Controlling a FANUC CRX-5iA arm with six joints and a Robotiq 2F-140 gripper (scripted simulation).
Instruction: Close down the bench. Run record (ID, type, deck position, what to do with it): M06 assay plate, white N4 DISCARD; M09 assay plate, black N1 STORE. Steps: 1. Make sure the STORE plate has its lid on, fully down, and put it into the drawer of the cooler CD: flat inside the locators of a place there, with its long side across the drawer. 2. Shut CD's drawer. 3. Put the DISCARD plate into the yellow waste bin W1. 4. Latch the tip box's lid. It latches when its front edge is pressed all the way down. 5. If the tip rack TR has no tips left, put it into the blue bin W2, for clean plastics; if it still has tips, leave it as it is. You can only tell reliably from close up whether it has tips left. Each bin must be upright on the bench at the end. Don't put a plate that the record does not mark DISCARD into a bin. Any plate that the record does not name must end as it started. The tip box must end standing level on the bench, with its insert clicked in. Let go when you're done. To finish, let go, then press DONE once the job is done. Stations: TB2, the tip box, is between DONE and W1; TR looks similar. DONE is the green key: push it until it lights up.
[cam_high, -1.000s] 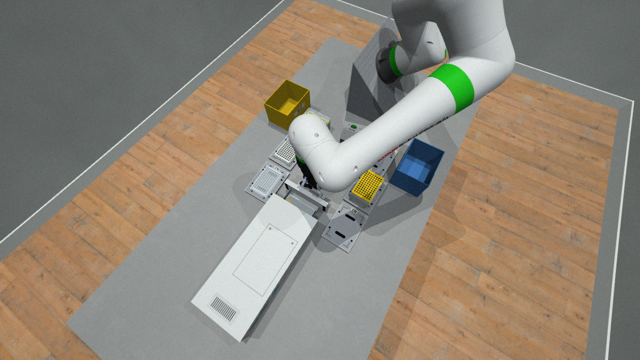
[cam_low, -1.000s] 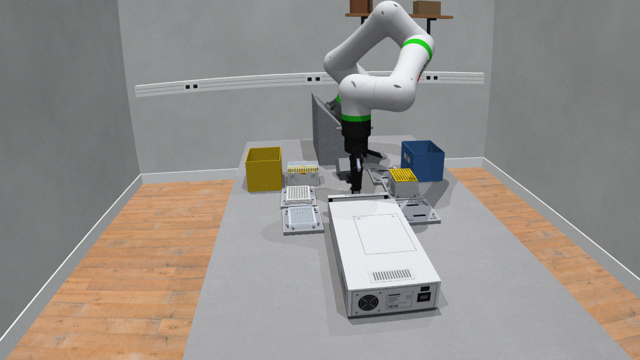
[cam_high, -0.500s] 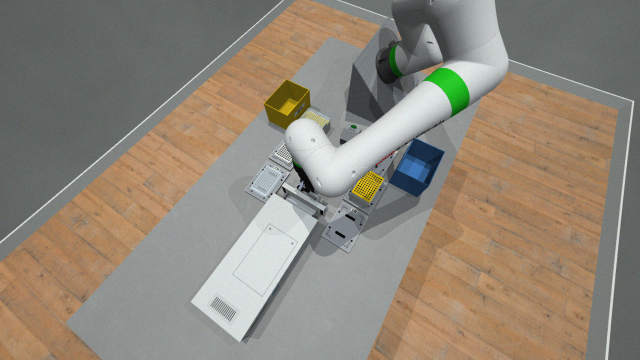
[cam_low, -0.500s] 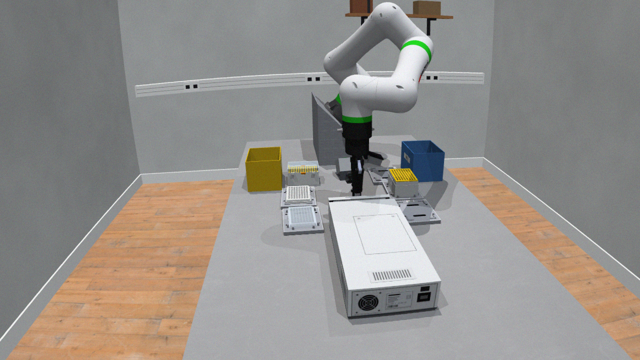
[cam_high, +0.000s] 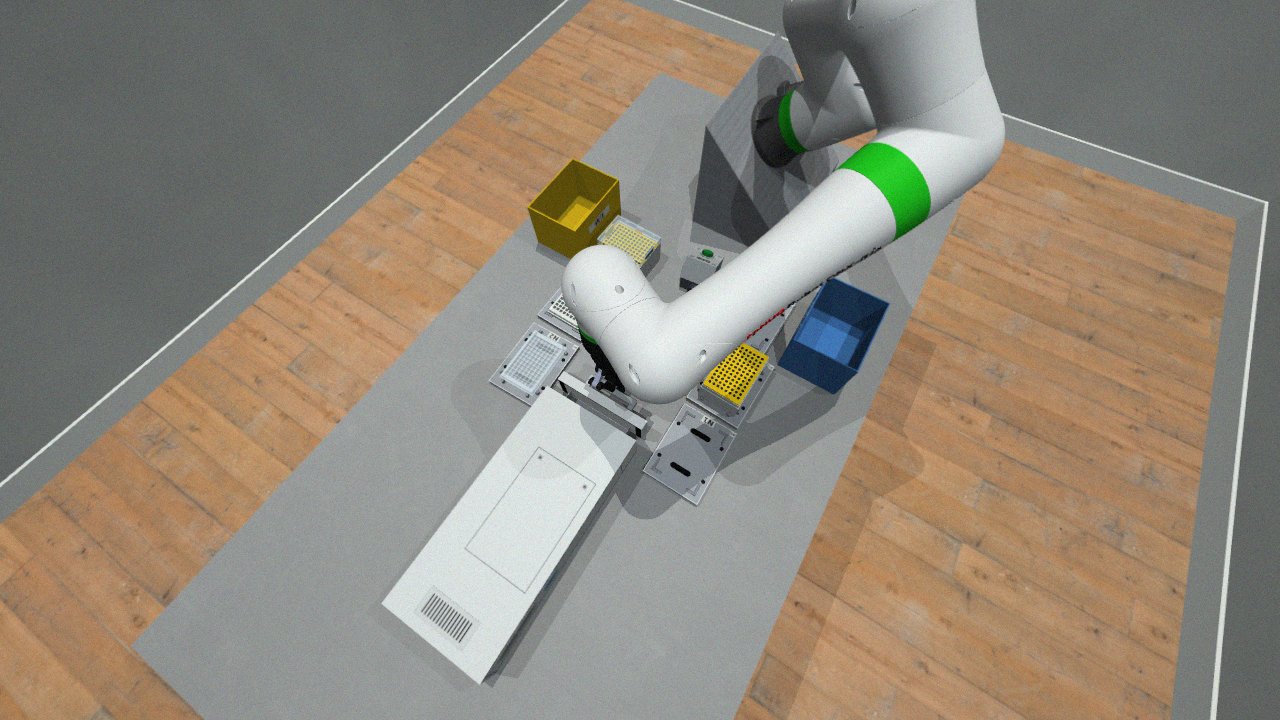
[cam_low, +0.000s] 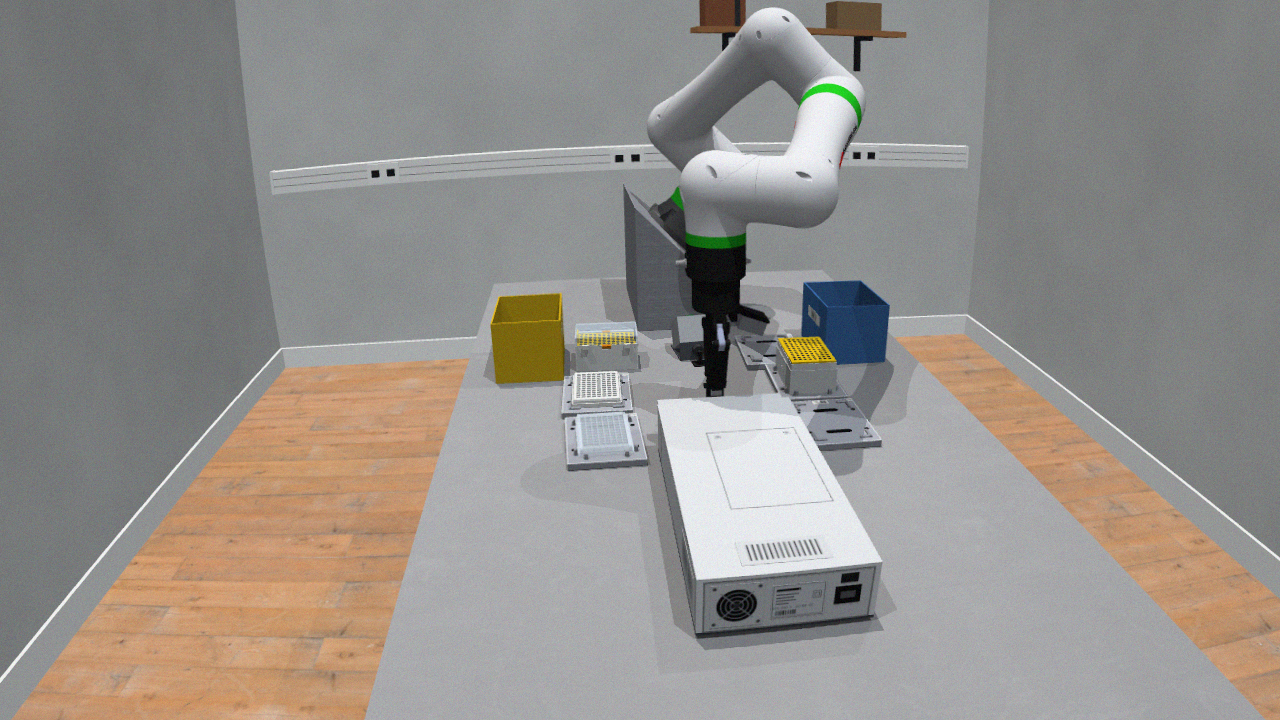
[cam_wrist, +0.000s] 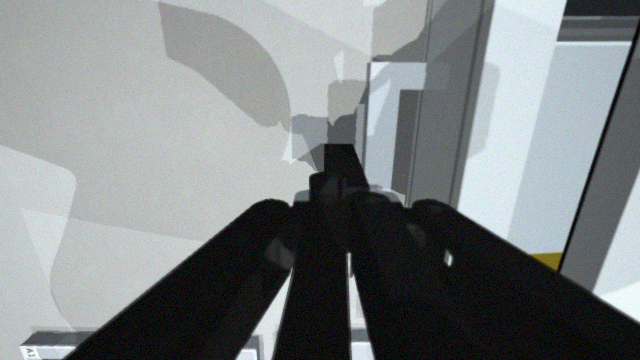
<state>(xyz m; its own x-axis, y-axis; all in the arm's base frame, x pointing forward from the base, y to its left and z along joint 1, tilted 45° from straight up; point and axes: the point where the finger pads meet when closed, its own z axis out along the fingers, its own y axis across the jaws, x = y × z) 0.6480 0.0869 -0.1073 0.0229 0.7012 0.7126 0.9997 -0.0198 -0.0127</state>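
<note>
My gripper (cam_high: 608, 385) is shut and empty, pointing down at the outer face of the drawer front (cam_high: 601, 407) of the white cooler (cam_high: 528, 519). In the exterior view the gripper (cam_low: 713, 385) stands just behind the cooler (cam_low: 760, 483). In the wrist view the fingertips (cam_wrist: 340, 155) sit beside the drawer front (cam_wrist: 480, 125), and a narrow strip of the drawer's inside (cam_wrist: 565, 150) shows. The black plate is not in view. A white plate (cam_low: 596, 387) and a clear-lidded plate (cam_low: 603, 433) sit on nests to the left. The tip box (cam_low: 605, 344) and the tip rack (cam_low: 804, 362) have yellow tops.
The yellow bin (cam_low: 526, 335) stands upright at the far left, the blue bin (cam_low: 845, 320) upright at the far right. The green key (cam_high: 707, 255) is beside the arm's base. An empty nest (cam_low: 836, 420) lies right of the cooler.
</note>
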